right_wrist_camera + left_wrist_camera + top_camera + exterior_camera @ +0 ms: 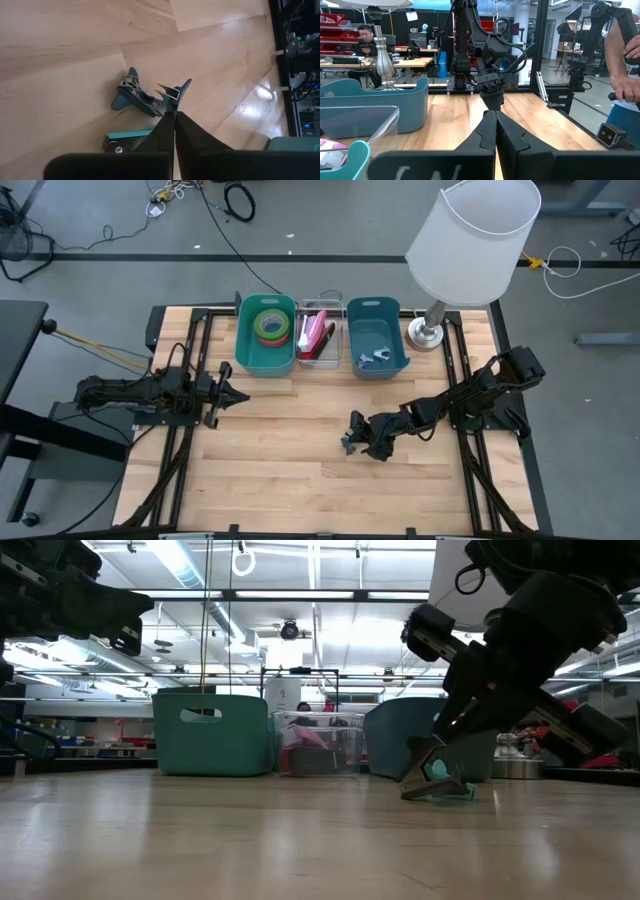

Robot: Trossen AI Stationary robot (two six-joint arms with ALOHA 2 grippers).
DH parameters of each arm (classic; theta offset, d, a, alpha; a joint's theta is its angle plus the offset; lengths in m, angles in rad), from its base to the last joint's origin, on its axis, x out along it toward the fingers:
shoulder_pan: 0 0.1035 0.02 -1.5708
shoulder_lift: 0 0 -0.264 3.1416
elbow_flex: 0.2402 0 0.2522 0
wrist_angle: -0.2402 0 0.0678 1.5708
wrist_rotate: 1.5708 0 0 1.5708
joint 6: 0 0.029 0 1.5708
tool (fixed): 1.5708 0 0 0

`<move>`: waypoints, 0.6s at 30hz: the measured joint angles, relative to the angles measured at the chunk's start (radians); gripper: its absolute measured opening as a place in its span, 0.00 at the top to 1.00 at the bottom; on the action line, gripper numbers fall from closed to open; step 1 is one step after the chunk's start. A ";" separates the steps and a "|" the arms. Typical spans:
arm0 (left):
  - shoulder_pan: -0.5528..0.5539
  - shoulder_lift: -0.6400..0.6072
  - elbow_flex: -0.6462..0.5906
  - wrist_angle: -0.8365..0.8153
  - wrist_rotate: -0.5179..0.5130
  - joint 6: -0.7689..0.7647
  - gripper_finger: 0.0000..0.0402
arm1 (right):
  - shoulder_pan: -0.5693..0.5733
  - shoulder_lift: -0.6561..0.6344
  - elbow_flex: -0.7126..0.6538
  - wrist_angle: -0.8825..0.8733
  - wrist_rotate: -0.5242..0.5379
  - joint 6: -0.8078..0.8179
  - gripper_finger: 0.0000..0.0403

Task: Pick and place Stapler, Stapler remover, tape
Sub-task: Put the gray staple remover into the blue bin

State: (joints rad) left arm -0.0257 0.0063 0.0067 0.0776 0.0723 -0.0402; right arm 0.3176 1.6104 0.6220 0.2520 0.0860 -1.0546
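Table (300,480): wood. Lamp (470,240), white shade, far right corner. Three bins along far edge: green (250,352) holding tape rolls (270,325); clear (322,358) with red-pink stapler (314,337); blue (378,365). Right gripper (352,442), fingers pressed together, tips touching teal staple remover (135,95) mid-table. Left gripper (228,395), fingers together, waits at left.

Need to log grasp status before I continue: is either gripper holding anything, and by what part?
Right gripper is shut on the teal staple remover, pinching one jaw tip against the table. Left gripper is shut, holding nothing.
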 joint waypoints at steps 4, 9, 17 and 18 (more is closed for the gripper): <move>0.000 0.000 0.000 0.000 0.000 0.000 0.99 | 0.000 -0.001 0.000 0.000 0.000 0.029 0.99; 0.000 0.000 0.000 0.000 0.000 0.000 0.99 | 0.000 -0.026 0.016 -0.010 0.000 0.070 0.99; 0.000 0.000 0.000 0.000 0.000 0.000 0.99 | -0.007 -0.090 0.092 -0.006 0.011 0.136 1.00; 0.000 0.000 0.000 0.000 0.000 0.000 0.99 | -0.010 -0.098 0.101 -0.006 0.010 0.156 1.00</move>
State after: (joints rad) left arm -0.0254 0.0063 0.0071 0.0776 0.0723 -0.0399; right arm 0.3074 1.5125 0.7226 0.2462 0.0965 -0.8982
